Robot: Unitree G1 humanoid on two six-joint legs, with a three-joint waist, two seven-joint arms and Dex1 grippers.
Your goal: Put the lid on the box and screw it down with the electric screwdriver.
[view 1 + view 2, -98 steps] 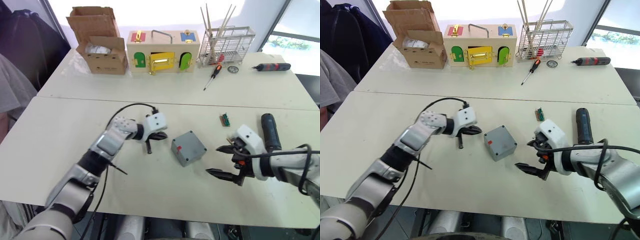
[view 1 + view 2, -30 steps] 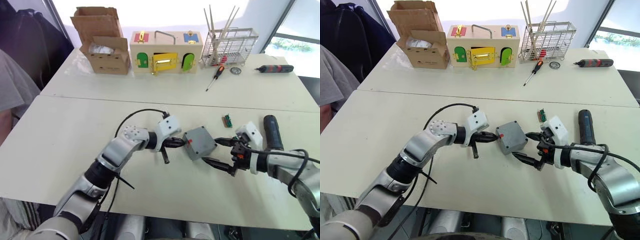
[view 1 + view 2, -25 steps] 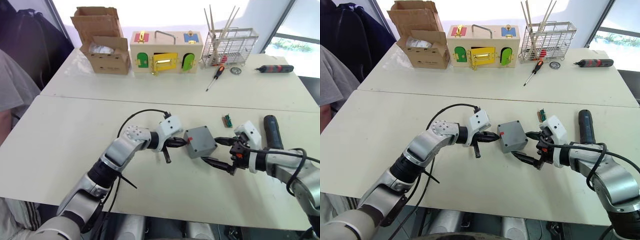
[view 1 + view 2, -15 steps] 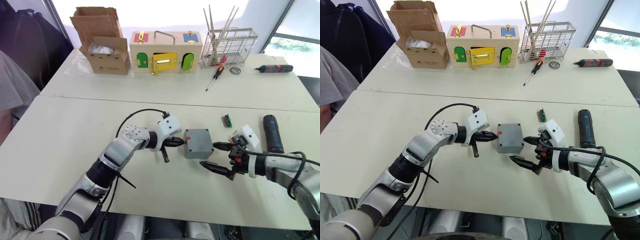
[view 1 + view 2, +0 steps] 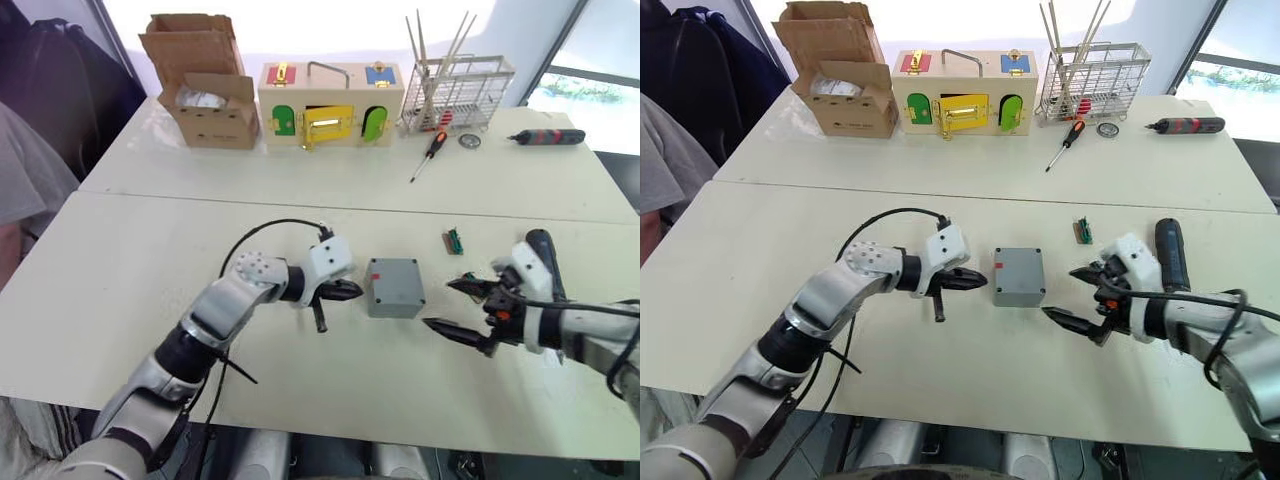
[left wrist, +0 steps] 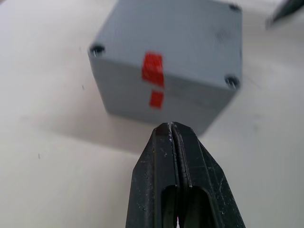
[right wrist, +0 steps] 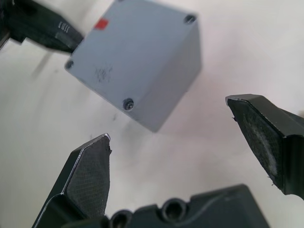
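Note:
The grey box [image 5: 394,286] stands on the near table, between my two grippers. Its lid [image 6: 180,42] sits on top, corner screw holes up, with red marks on the side facing my left gripper. My left gripper [image 5: 350,291] is shut and empty, its tips a short gap left of the box. My right gripper [image 5: 447,304] is open, a small way right of the box, touching nothing. The dark electric screwdriver [image 5: 543,262] lies on the table just right of that gripper, partly hidden by its wrist.
On the far table stand a cardboard box [image 5: 205,85], a wooden box with coloured doors [image 5: 330,100] and a wire rack [image 5: 455,90]. A hand screwdriver [image 5: 430,150] and a red-banded driver [image 5: 545,136] lie nearby. A small green part [image 5: 454,240] lies behind the right gripper.
The box has been slid right and turned square between the grippers. In the last half second my right gripper drew back to the right, and the left gripper eased slightly away.

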